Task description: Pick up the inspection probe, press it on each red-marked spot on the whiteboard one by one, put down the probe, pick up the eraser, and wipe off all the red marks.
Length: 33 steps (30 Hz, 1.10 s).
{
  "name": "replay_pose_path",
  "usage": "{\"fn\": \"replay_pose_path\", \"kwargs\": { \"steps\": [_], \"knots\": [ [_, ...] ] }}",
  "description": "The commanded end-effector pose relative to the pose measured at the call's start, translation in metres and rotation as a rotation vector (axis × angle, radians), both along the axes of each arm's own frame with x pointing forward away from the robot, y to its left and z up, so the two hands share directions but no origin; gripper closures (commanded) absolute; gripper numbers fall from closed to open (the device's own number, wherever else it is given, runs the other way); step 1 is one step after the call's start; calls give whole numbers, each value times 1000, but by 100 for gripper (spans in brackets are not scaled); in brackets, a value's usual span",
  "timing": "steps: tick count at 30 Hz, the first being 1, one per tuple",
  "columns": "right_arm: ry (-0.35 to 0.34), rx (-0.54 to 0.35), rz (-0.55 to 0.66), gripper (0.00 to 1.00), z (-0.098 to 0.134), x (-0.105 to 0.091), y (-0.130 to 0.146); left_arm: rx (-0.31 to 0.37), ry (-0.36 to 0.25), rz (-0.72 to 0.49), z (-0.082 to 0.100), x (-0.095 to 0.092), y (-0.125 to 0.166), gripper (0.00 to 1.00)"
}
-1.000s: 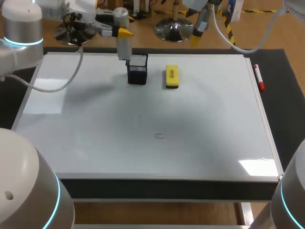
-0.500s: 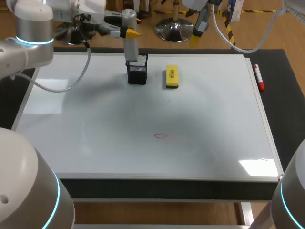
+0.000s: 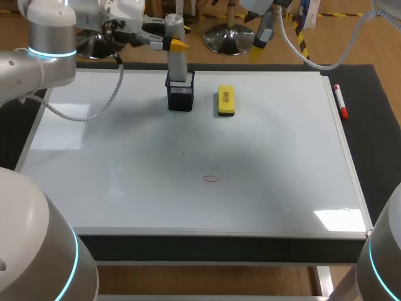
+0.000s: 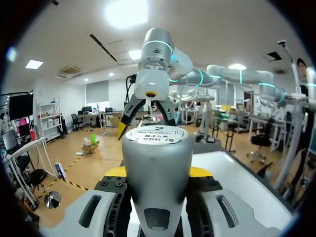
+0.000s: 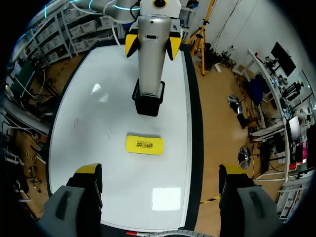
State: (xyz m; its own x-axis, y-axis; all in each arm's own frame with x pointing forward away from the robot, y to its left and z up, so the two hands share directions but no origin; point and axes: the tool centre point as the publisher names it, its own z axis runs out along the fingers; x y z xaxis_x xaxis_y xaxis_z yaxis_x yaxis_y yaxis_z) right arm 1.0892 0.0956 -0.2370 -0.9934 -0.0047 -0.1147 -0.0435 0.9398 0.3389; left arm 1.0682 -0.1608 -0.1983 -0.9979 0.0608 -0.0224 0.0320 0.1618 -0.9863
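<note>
probe point(image 3: 178, 66) shifted right, now standing in holder point(image 3: 180, 97), left end effector point(image 3: 173, 44) clamped.

Wide open board point(image 3: 125, 188) up front
Cup point(image 3: 180, 97) and eraser point(image 3: 225, 101) sit side by side at the far edge; the probe point(image 3: 178, 64) sticks up from the cup.

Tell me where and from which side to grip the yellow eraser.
Grip the eraser across its middle, fingers on its two long sides, coming straight down. It lies flat on the whiteboard, long and narrow, so its short width likely fits; the holder beside it stands apart.
</note>
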Motion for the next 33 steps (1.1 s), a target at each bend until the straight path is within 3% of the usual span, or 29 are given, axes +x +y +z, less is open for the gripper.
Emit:
{"fn": "replay_pose_path", "kwargs": {
  "steps": [1,12,33],
  "knots": [
    [2,-4,1,0,1,1,0,-4,7,-16,-5,7,-2,100],
    [2,-4,1,0,1,1,0,-7,19,-27,-17,10,-3,100],
    [2,-4,1,0,1,1,0,-15,50,-55,-58,8,-9,100]
  ]
}}
